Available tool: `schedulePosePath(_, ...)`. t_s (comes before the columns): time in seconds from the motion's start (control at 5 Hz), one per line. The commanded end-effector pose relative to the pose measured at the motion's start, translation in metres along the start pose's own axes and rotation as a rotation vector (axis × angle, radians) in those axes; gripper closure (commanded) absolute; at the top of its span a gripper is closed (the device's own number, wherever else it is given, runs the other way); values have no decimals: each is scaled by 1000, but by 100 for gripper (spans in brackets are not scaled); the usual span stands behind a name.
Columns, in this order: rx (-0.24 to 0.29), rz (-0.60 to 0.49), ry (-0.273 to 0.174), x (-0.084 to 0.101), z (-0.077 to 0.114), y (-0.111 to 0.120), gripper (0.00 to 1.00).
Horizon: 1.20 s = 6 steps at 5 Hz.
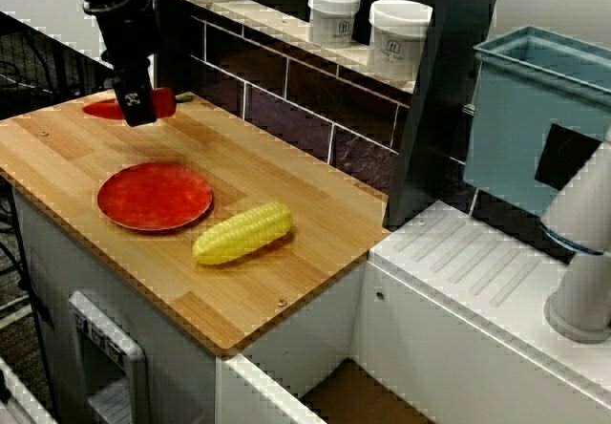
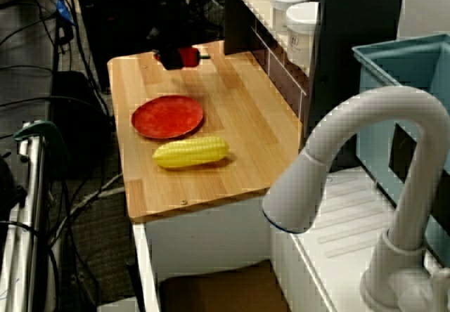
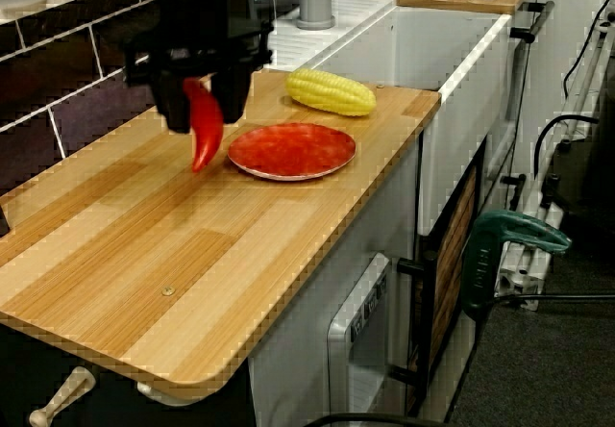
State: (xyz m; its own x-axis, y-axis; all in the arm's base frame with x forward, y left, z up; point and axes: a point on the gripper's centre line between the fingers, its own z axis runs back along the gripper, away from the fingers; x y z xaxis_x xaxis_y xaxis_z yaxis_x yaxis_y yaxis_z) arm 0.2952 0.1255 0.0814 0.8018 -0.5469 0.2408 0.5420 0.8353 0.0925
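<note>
My black gripper [image 1: 138,107] is shut on a red chili pepper [image 1: 103,110] at the far left back corner of the wooden counter [image 1: 250,295]. In the view from the counter's end the pepper [image 3: 203,131] points down from between the fingers, its tip close over the wood; I cannot tell whether it touches. From the sink side the gripper [image 2: 176,59] hides the middle of the pepper [image 2: 188,57]. A red plate [image 1: 154,197] lies a short way in front of the gripper, nothing on it. A yellow corn cob [image 1: 242,233] rests beside the plate, on the sink side.
Three white jars [image 1: 333,15] [image 1: 398,39] stand on the shelf above the dark tiled wall behind the counter. A blue bin [image 1: 535,118], a white drainboard [image 1: 477,266] and a white faucet [image 2: 365,157] are to the right. The counter's edges drop off at front and left.
</note>
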Motion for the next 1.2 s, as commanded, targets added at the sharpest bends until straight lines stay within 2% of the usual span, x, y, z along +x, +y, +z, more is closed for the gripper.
schedulePosePath(0.0,104,163,-56,-19,31,-18,100)
schedulePosePath(0.2,76,156,-20,-21,23,-27,100)
schedulePosePath(0.6,53,128,-36,-21,14,-52,100)
schedulePosePath(1.0,80,93,-49,-15,5,-73,100)
